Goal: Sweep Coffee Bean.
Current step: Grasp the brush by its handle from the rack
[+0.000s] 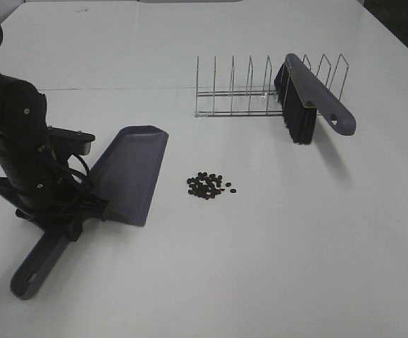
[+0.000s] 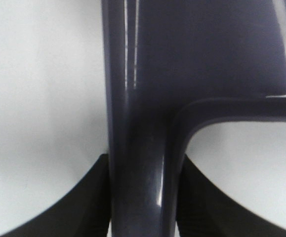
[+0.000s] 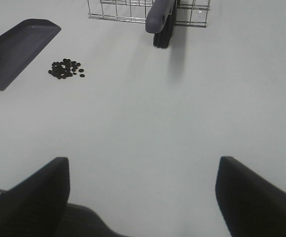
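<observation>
A small heap of dark coffee beans (image 1: 209, 185) lies on the white table; it also shows in the right wrist view (image 3: 66, 69). A grey-purple dustpan (image 1: 130, 172) lies to the left of the beans, its open mouth toward them. My left gripper (image 1: 73, 215) is shut on the dustpan's handle (image 2: 138, 192), with the black fingers (image 2: 91, 202) on both sides of it. A brush (image 1: 316, 98) with black bristles leans in a wire rack (image 1: 239, 91). My right gripper (image 3: 143, 197) is open and empty, well short of the beans, and is out of the exterior view.
The wire rack stands at the back right of the table (image 1: 295, 246), with the brush's handle end (image 3: 157, 19) sticking out toward the front. The dustpan's long handle (image 1: 38, 264) points at the table's front left edge.
</observation>
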Controlling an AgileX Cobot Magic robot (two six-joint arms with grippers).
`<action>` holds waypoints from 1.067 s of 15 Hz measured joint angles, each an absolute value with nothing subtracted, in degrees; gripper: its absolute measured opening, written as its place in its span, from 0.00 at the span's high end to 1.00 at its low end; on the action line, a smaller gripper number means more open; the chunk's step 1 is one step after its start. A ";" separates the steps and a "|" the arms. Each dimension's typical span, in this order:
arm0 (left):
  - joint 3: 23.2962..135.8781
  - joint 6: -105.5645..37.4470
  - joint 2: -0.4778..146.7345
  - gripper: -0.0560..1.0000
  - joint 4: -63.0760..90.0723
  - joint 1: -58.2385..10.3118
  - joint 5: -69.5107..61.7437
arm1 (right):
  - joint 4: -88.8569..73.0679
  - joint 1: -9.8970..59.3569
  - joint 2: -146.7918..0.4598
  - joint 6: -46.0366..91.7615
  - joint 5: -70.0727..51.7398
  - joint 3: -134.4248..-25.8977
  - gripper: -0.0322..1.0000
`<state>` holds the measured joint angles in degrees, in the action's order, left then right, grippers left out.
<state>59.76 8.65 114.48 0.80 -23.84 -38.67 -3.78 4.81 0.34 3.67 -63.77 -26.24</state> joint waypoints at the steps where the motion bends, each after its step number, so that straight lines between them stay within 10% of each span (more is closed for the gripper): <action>1: 59.76 8.65 114.48 0.65 0.86 -23.84 -38.67 | -3.67 4.81 0.17 3.55 -63.71 -26.30 0.31; 6: 59.76 8.65 114.53 0.65 1.20 -23.84 -38.67 | -3.61 4.81 -22.92 -6.82 -63.08 -36.90 0.06; 16: 59.76 8.65 114.53 0.65 2.86 -23.84 -39.02 | -4.93 4.81 -89.90 1.89 -56.21 -74.31 0.04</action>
<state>59.76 8.65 114.53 2.86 -23.84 -39.02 -4.93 4.81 -89.90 1.89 -56.21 -74.31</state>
